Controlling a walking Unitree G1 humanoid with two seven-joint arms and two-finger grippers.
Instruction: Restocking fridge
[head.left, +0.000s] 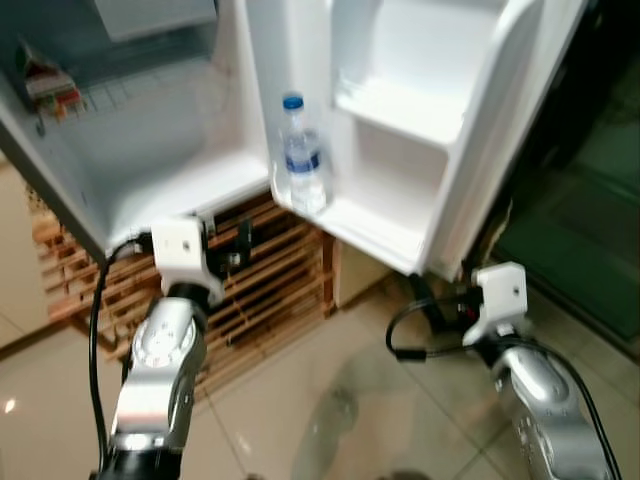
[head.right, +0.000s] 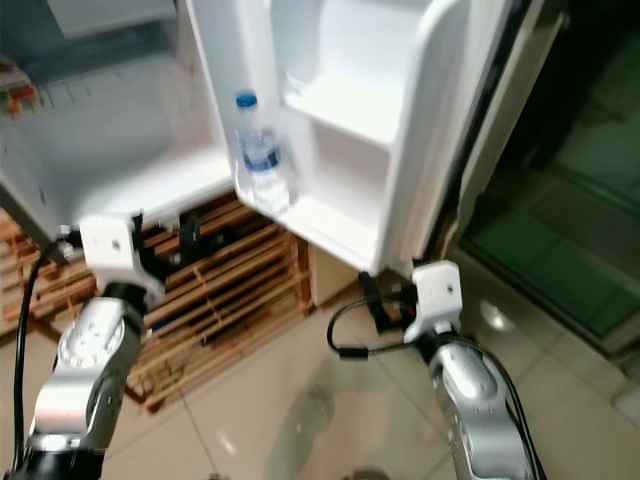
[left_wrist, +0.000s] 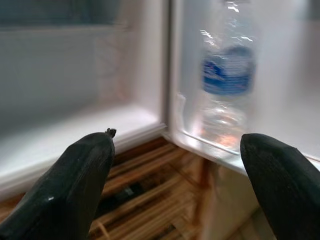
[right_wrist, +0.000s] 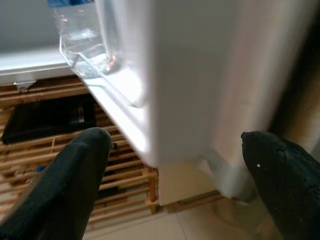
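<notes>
The fridge stands open, its white inside (head.left: 170, 150) at the left and its door (head.left: 480, 150) swung out to the right. A clear water bottle (head.left: 302, 160) with a blue cap and blue label stands upright at the left end of the door's lowest shelf (head.left: 375, 228). My left gripper (head.left: 236, 245) is open and holds nothing. It sits low, just under the fridge's bottom edge, and the left wrist view has the bottle (left_wrist: 227, 90) ahead of it. My right gripper (head.left: 432, 300) is open and holds nothing, right below the door's lower corner (right_wrist: 165, 145).
A slatted wooden pallet (head.left: 275, 275) lies under the fridge, close behind my left gripper. Small coloured packets (head.left: 50, 85) lie on a wire shelf at the far left inside. Pale tiled floor (head.left: 330, 400) spreads below, and a dark green area (head.left: 590, 220) lies to the right.
</notes>
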